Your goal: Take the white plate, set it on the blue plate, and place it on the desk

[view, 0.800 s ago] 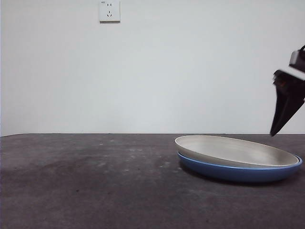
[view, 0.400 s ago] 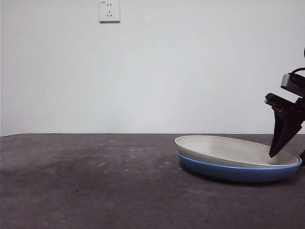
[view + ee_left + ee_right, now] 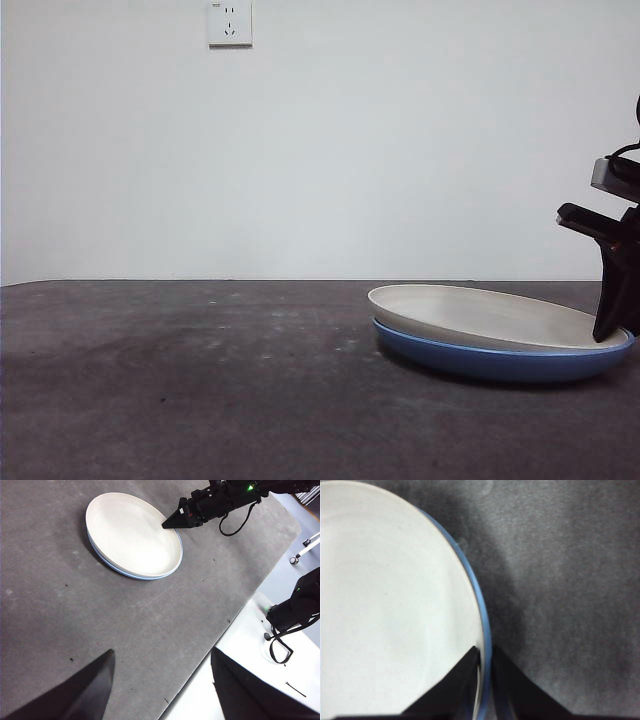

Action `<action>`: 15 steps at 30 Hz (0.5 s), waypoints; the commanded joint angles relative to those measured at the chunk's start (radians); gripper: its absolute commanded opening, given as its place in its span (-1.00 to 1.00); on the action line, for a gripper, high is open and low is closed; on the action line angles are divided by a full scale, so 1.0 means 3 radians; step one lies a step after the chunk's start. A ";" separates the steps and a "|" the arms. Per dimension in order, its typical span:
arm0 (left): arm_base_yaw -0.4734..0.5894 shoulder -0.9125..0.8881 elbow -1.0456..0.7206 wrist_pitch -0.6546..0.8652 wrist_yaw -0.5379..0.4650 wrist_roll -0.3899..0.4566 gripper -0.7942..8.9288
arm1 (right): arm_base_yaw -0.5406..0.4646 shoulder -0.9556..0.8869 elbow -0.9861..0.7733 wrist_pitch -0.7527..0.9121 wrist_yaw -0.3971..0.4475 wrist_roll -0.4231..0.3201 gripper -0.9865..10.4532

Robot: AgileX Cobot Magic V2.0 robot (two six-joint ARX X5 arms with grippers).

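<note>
Right wrist view: right gripper (image 3: 485, 652) at the stacked plates' rim
Jaws nearly together, straddling white plate (image 3: 385, 605) and blue plate (image 3: 485, 630) edges at 3 o'clock; left gripper (image 3: 160, 680) jaws spread

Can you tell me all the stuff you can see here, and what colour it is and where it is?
white plate: one, cream-white, sitting inside the blue plate.
blue plate: one, blue, on the desk, under the white plate.
desk: one, dark grey, under everything.
wall socket: one, white, high on the white wall behind.
white stand: one, white, beside the desk's edge.
right pincer: one, black, its jaws nearly together astride the plates' rim.
left pincer: one, black, open, up high away from the plates.
</note>
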 commanded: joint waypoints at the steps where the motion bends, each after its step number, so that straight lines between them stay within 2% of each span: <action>1: -0.0015 0.0022 0.0034 0.0041 0.0006 0.0028 -0.20 | -0.0005 0.0055 0.0027 0.0024 0.0034 0.0039 -0.81; 11: -0.0015 0.0023 0.0034 0.0041 0.0005 0.0029 -0.20 | -0.0005 -0.0240 0.0038 0.0058 0.0008 0.0127 -0.81; 15: -0.0015 0.0022 0.0034 0.0041 0.0006 0.0029 -0.20 | 0.0000 -0.0432 0.0038 0.0057 -0.0127 0.0212 -0.81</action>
